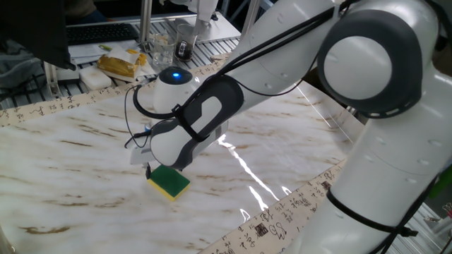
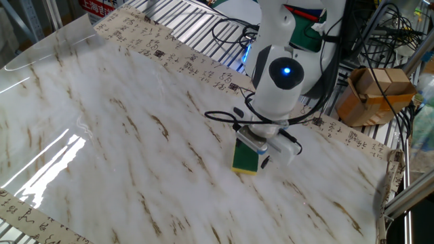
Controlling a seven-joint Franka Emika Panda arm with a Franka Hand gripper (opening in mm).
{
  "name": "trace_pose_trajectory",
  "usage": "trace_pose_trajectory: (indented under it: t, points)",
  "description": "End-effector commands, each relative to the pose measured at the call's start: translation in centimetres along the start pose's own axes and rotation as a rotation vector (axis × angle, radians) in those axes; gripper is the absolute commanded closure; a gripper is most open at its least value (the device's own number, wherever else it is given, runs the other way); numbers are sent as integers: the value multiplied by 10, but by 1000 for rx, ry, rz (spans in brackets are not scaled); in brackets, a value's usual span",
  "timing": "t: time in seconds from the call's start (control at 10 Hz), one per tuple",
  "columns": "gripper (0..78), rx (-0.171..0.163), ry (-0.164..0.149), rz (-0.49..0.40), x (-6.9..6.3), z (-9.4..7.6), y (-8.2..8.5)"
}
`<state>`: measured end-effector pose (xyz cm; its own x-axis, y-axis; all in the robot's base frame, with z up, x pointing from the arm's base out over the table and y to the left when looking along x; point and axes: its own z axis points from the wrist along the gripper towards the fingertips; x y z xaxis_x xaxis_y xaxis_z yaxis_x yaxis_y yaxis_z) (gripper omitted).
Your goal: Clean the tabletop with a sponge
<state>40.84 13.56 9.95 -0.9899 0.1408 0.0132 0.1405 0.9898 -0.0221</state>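
The sponge [image 1: 170, 183] [image 2: 245, 158], dark green on top over yellow foam, lies flat on the white marble-look tabletop [image 1: 63, 162] [image 2: 122, 135]. My gripper [image 1: 157, 168] [image 2: 258, 147] points straight down and is open above the sponge. The white wrist with its blue light covers the fingers in one fixed view. In the other fixed view the sponge sticks out toward the camera from under the hand.
A beige border with dark characters [image 2: 183, 61] [image 1: 282, 212] edges the tabletop. Behind it lie a yellowish bag [image 1: 121, 65], a glass [image 1: 162, 49] and a keyboard [image 1: 99, 32]. A cardboard box [image 2: 371, 95] and cables sit beyond the far edge.
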Motion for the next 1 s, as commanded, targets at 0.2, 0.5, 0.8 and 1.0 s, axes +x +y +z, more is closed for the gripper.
trace_pose_trajectory:
  t: [0.2, 0.5, 0.8, 1.0]
  points:
    - [2, 17, -5, -140, -11, 3, -5]
    - [2, 36, -19, -221, -13, 6, -5]
    - [2, 35, -14, -274, -16, 12, -2]
    - [2, 11, 0, -285, -15, 15, -2]
